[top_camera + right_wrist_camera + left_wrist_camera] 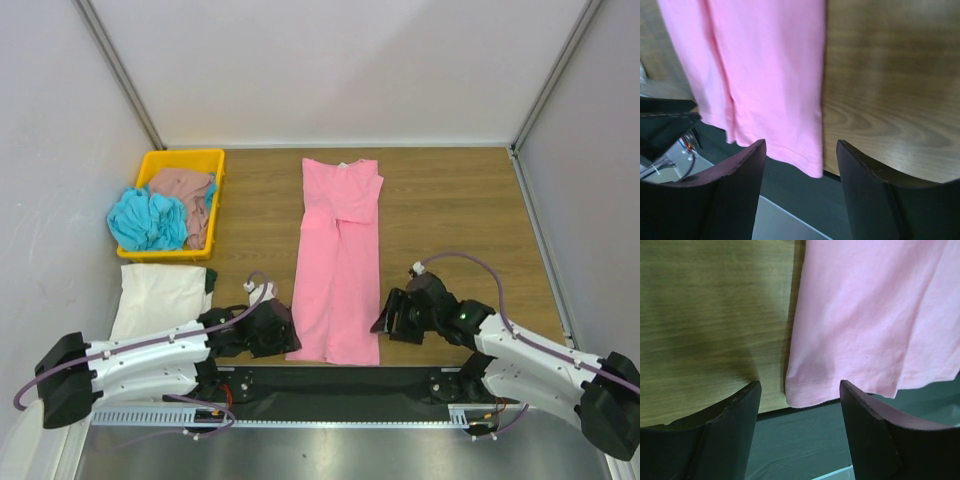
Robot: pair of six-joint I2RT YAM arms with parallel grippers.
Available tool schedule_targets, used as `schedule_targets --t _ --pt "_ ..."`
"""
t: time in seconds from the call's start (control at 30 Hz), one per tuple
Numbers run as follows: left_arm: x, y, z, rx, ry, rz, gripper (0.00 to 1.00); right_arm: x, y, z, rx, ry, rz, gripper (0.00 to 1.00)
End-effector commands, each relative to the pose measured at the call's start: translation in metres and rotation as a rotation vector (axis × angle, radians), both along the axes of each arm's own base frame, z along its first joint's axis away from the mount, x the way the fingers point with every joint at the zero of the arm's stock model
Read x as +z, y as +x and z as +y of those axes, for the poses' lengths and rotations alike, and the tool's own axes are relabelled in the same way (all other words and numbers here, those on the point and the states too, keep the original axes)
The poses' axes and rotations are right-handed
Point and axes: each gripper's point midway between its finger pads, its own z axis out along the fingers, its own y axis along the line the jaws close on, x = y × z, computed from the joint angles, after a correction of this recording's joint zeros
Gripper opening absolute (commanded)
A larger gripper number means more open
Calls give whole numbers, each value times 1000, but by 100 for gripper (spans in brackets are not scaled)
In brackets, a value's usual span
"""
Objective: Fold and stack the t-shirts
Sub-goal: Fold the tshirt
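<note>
Left wrist, left hand [800, 383] open, empty, at pink t-shirt [875, 315] hem

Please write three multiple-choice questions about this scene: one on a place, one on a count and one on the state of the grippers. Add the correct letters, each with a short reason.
1. Where does the pink t-shirt lie?
A. bunched in the far right corner
B. stretched out along the middle of the table
C. rolled up against the left wall

2. How many shirts are in the yellow tray?
A. none
B. two
C. four

3. In what state are the left gripper and the right gripper?
A. both open, gripping nothing
B. both shut on cloth
C. one open, one shut

Answers:
1 B: the top view shows it running from far to near down the middle.
2 B: a turquoise shirt and a brown-pink shirt lie there.
3 A: in each wrist view the fingers stand wide apart.
</note>
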Motion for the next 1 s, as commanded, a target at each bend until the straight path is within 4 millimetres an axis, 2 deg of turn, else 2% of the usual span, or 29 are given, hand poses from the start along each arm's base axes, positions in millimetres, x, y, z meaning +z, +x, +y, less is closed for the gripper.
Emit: schedule_targets --t 0.0,0.13,0.23,0.47,0.67,0.8,0.83,0.87,0.9,0.97 --pt "7 -2 -11 -21 -93 -7 70 -11 -29 0 19 50 109 64" --pt "-2 -10 -12 -24 -132 21 70 -22 -50 -4 41 18 148 65" --pt "-6 -11 -13 -18 -144 30 69 -29 -57 -10 35 -12 164 65" --pt "-13 -13 -10 -14 -143 37 67 -37 -63 3 24 60 166 59" --pt "-23 -17 -6 3 -127 63 58 -48 -65 5 16 14 172 52" --pt "-25 -17 -1 18 -109 62 47 -53 -64 2 3 -10 171 39" --pt "-25 -17 -1 19 -107 61 40 -53 -64 2 2 -11 170 31" --pt "-25 -17 0 21 -103 60 36 -52 -64 2 0 -9 169 27" --pt "-25 -16 1 25 -103 59 27 -52 -63 2 0 -8 168 18" --pt "-25 -16 1 27 -103 58 19 -52 -64 3 5 -7 169 10"
